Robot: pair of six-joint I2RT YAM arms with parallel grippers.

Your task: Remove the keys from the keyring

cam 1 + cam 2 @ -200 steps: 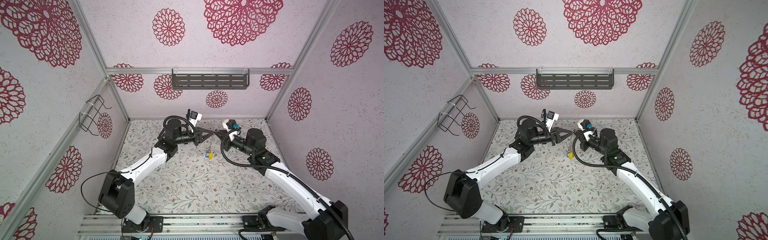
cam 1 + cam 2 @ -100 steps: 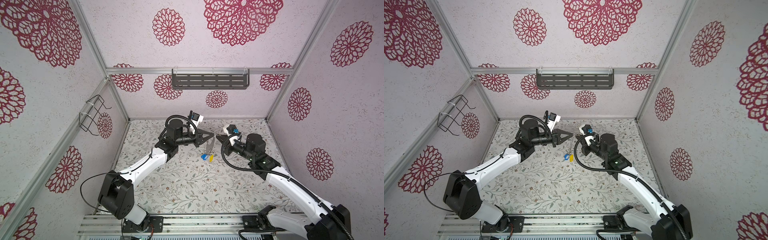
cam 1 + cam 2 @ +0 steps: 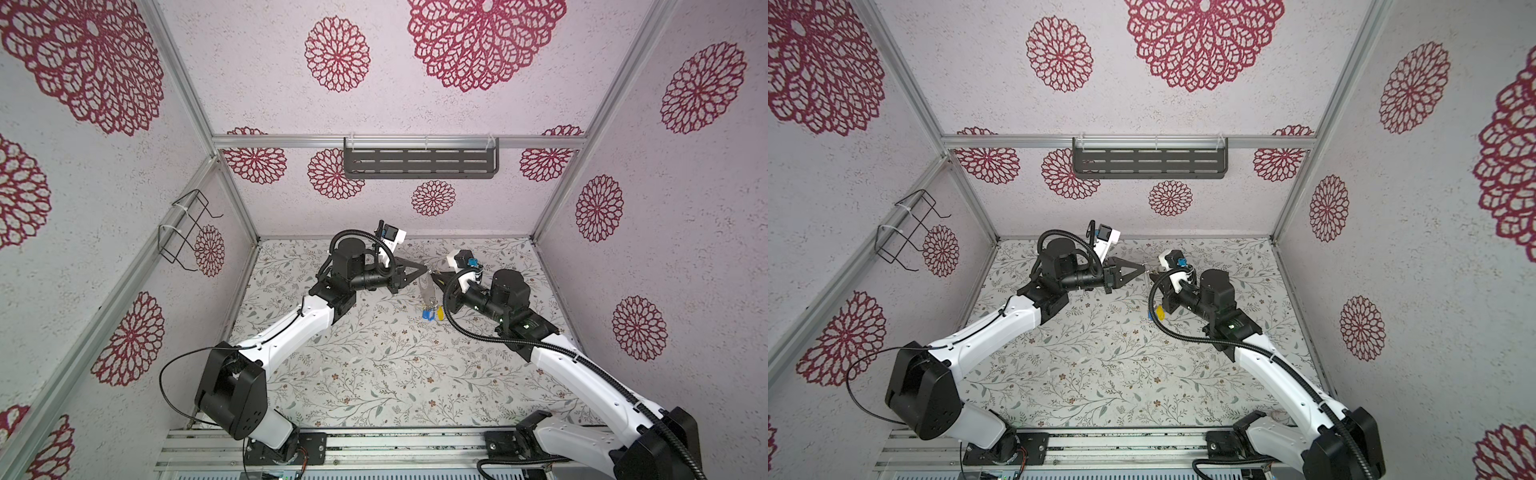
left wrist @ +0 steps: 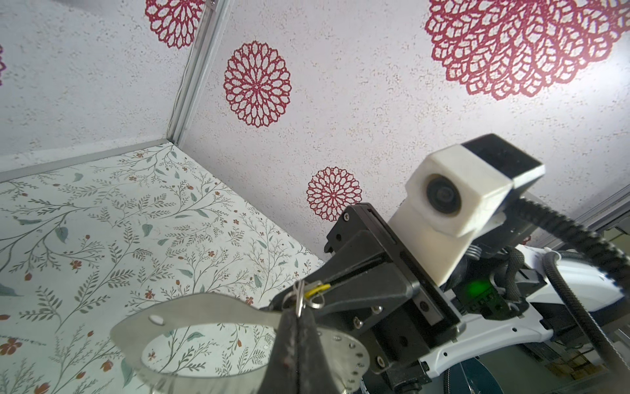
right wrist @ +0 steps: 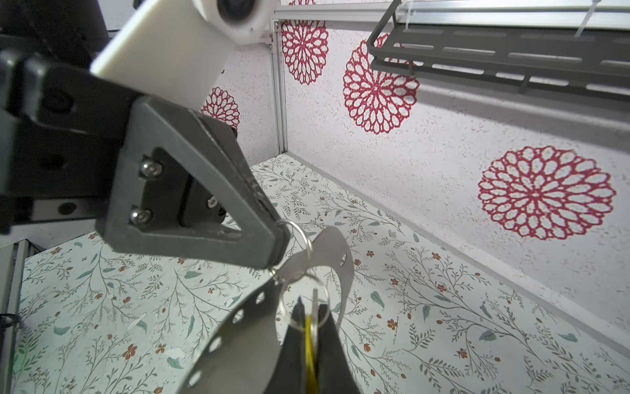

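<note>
Both grippers meet tip to tip above the middle of the table, toward the back. My left gripper (image 3: 424, 270) (image 4: 299, 312) is shut on a small silver split ring (image 5: 296, 238) at the tip of the grey keyring (image 4: 204, 307) (image 5: 245, 341). The keyring (image 3: 427, 291) hangs down between the two grippers. My right gripper (image 3: 434, 274) (image 5: 309, 308) is shut on a yellow key (image 5: 309, 344), whose own ring (image 5: 303, 300) links to the keyring. More blue and yellow keys (image 3: 430, 314) (image 3: 1154, 313) dangle at the keyring's lower end, partly behind the right arm's cable.
A dark slotted shelf (image 3: 419, 163) is fixed on the back wall. A black wire rack (image 3: 185, 232) hangs on the left wall. The floral table (image 3: 374, 365) stretches toward the front rail.
The left jaws have closed fully. The keyring has swung down and now hangs on view between the grippers. The right arm has lowered a little.
</note>
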